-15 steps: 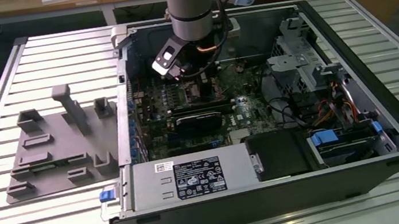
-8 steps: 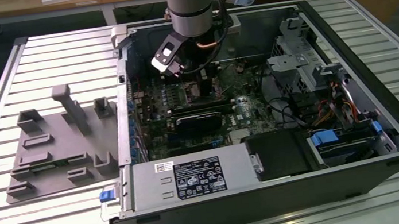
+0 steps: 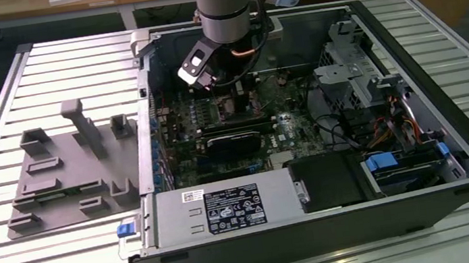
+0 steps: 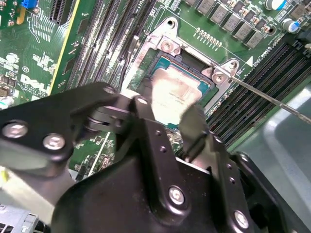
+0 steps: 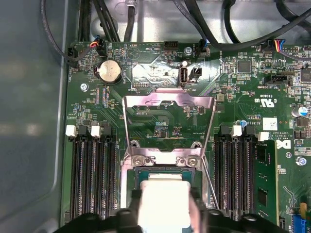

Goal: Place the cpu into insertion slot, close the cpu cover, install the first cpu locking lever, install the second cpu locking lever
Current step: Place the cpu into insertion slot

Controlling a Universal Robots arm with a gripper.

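My gripper (image 3: 227, 93) reaches down into the open computer case (image 3: 456, 163), over the motherboard (image 3: 298, 130). In the first wrist view the cpu (image 5: 164, 201), a silver-grey square, sits between my fingers (image 5: 132, 204) right over the insertion slot (image 5: 163, 171). The gripper (image 5: 164, 206) is open at its two sides. In the second wrist view the cpu (image 4: 177, 90) lies level within the socket frame (image 4: 167, 46), with the gripper (image 4: 170, 110) over its near edge. The cpu cover (image 5: 146, 102) is swung open and lies back from the socket. A thin locking lever (image 4: 272, 99) stands released beside it.
Black memory slots (image 5: 92, 174) flank the socket on both sides. A coin battery (image 5: 109, 72) and black cables (image 5: 228, 29) lie beyond the cover. A grey fixture plate (image 3: 68, 174) rests on the slatted table at the exterior view's left. The power supply (image 3: 226, 211) lines the case's near wall.
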